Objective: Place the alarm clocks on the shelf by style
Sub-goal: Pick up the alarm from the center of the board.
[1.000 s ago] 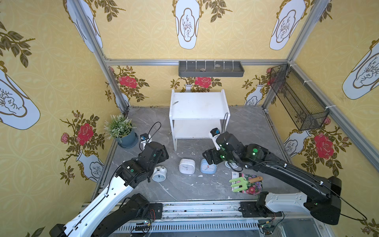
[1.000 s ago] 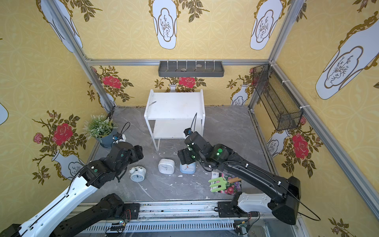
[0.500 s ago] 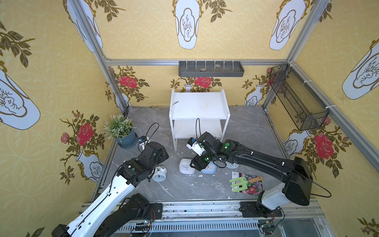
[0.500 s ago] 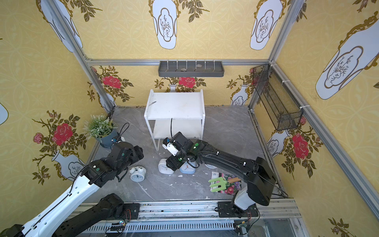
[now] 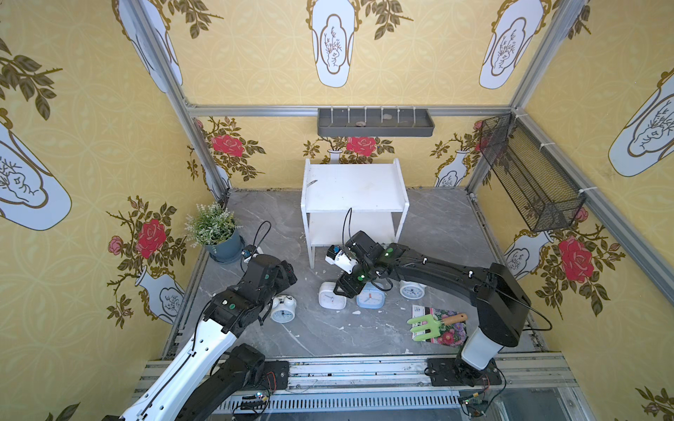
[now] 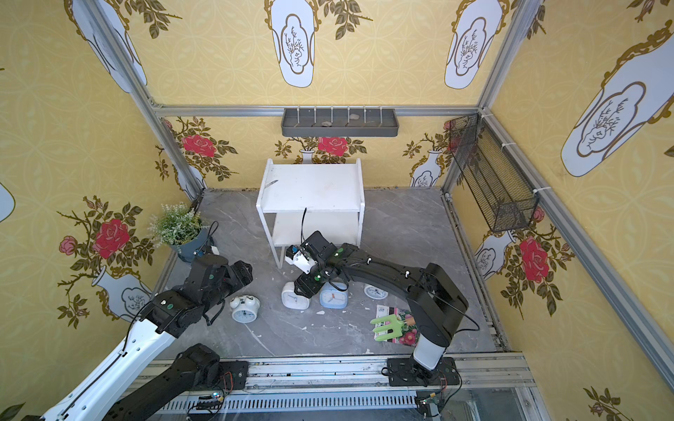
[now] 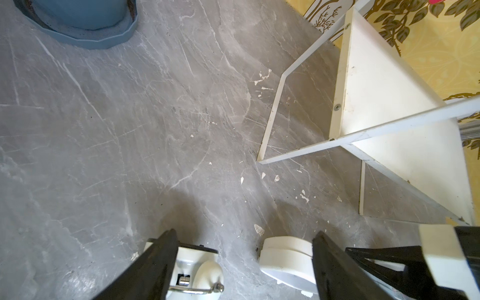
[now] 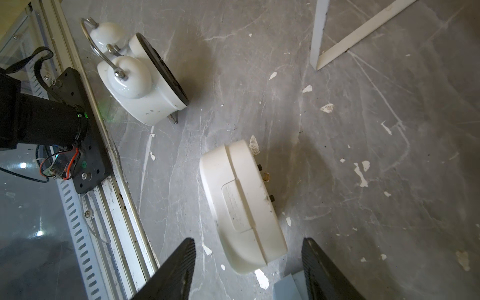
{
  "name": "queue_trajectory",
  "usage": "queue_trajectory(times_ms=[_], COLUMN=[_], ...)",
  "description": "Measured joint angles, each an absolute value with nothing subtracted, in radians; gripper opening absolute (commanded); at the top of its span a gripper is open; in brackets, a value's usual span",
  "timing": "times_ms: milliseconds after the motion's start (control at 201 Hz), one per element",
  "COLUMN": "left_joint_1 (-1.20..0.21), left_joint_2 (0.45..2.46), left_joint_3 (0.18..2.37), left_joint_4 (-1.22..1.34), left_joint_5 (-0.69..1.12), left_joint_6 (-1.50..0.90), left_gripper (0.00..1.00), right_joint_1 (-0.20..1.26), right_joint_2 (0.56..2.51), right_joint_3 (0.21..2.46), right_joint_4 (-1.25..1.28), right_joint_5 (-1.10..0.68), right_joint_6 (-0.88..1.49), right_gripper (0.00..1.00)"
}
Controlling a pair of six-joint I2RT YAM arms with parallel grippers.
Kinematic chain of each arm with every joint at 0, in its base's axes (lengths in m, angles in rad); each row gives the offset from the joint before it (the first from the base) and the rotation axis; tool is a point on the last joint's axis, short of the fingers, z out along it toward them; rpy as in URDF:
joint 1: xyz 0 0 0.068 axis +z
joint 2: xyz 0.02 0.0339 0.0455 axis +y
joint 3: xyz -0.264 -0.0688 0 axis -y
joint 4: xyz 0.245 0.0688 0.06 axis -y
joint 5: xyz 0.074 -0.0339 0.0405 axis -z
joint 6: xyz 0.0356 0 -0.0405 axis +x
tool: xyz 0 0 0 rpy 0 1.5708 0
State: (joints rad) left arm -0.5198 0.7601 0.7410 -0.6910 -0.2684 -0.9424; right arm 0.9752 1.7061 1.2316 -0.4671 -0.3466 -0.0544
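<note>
Right fingers [image 8: 179, 267] stand open astride one end of the white square clock [image 8: 244, 205], with a gap on each side, gripping nothing. Left fingers [image 7: 332, 267] are open and empty just above a twin-bell clock [image 5: 282, 310]; contact cannot be told.

Four alarm clocks are on the grey counter [image 5: 437, 226]: two rounded-square ones, the white one and a light blue clock [image 5: 370, 299] touching or nearly so, and two round twin-bell ones, the second twin-bell clock [image 5: 412, 290] partly under the right arm. All four sit in front of the single white two-tier shelf [image 5: 352, 186].

Compared with a second ago, the right arm has swung from over the blue clock to the white one and its fingers have narrowed. The left arm has shifted slightly and the clocks have stayed put.
</note>
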Motion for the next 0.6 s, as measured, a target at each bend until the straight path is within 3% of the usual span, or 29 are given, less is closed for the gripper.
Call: queue_trajectory(times_ms=[598], left_joint_1=[-0.513], left_joint_2=[0.756], left_joint_3=[0.709], left_joint_4=[-0.649], left_joint_5=[-0.233], left_joint_6=[-0.905], left_gripper=[0.85], right_joint_1=[1.000], right_joint_2=[1.748], right_joint_3=[1.219], right_joint_4=[-0.438], right_joint_5=[-0.361], right_joint_6=[-0.057], right_gripper=[0.43])
